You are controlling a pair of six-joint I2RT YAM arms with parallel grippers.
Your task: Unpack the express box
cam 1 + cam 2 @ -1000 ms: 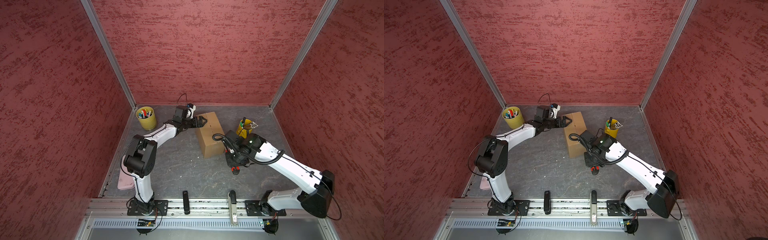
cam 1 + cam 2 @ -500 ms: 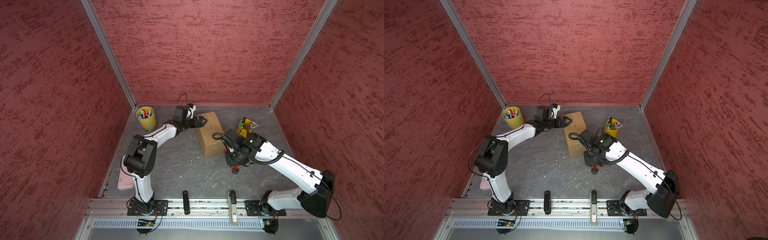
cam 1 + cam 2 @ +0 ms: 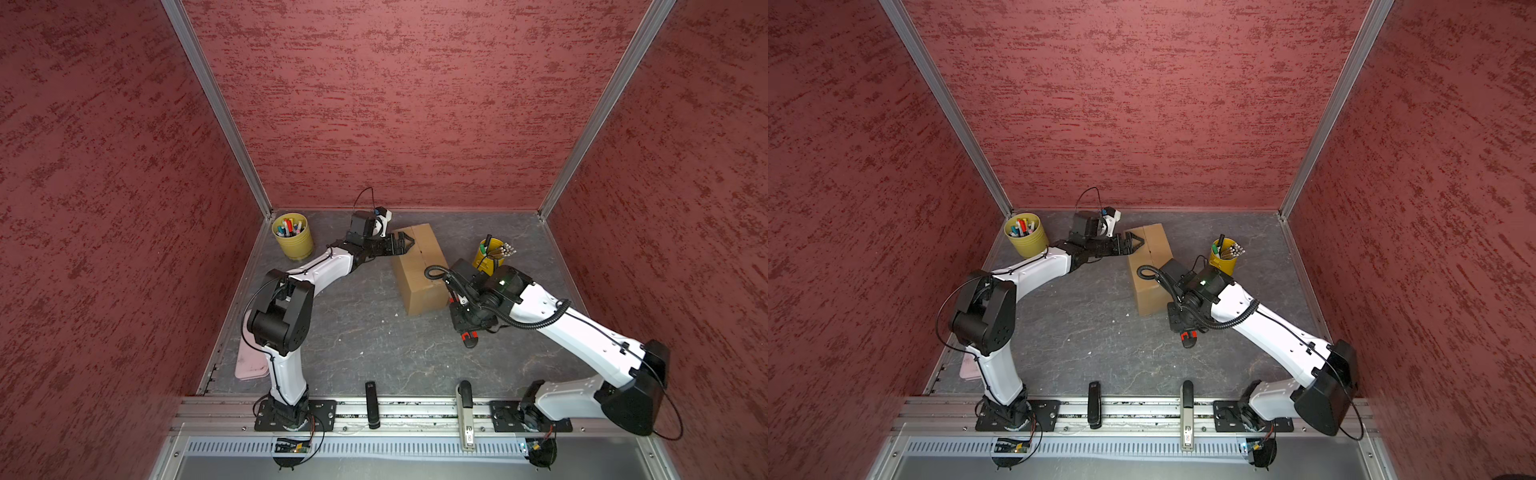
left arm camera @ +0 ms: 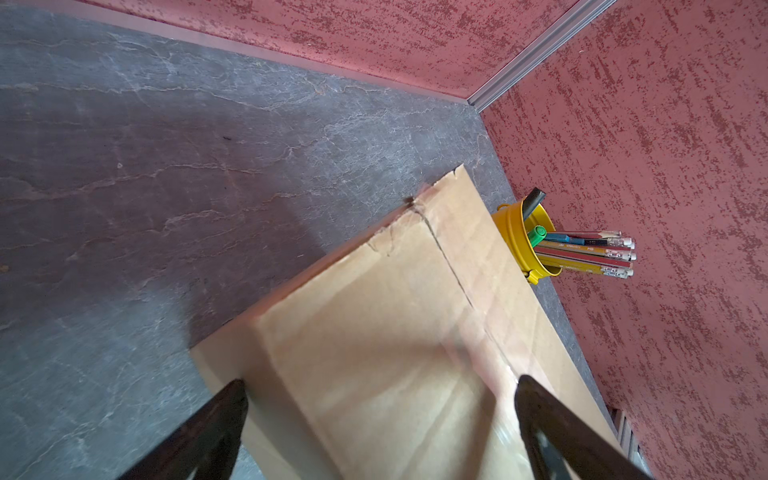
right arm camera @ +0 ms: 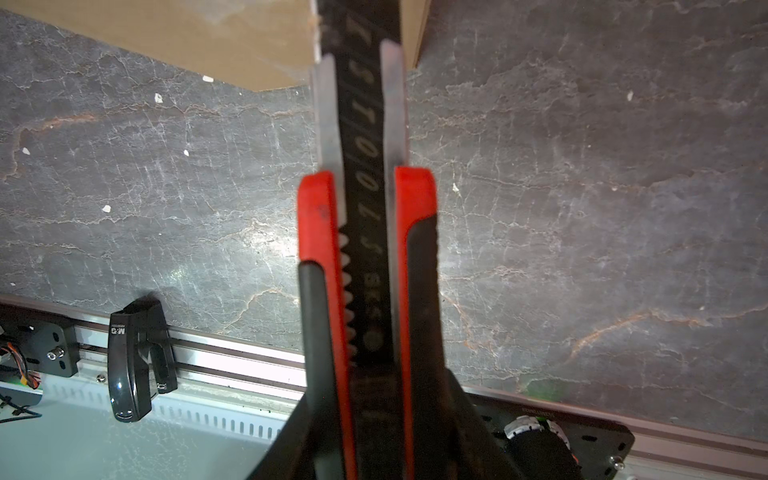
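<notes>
In the last second nothing has moved. The express box [image 3: 419,266] stands on the back part of the worktop [image 3: 365,332] with its flaps down. My left hand [image 3: 409,242] is spread wide over the box's upper edge, and I cannot tell if it touches. My right hand [image 5: 370,324] is clamped on the red utility knife [image 5: 365,187], its blade toward the box's near end. I judge the cut has stalled or is being aimed.

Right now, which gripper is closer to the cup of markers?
Left. The left gripper is at the box's side facing the cup; the right gripper is past the box, nearer the front.
</notes>
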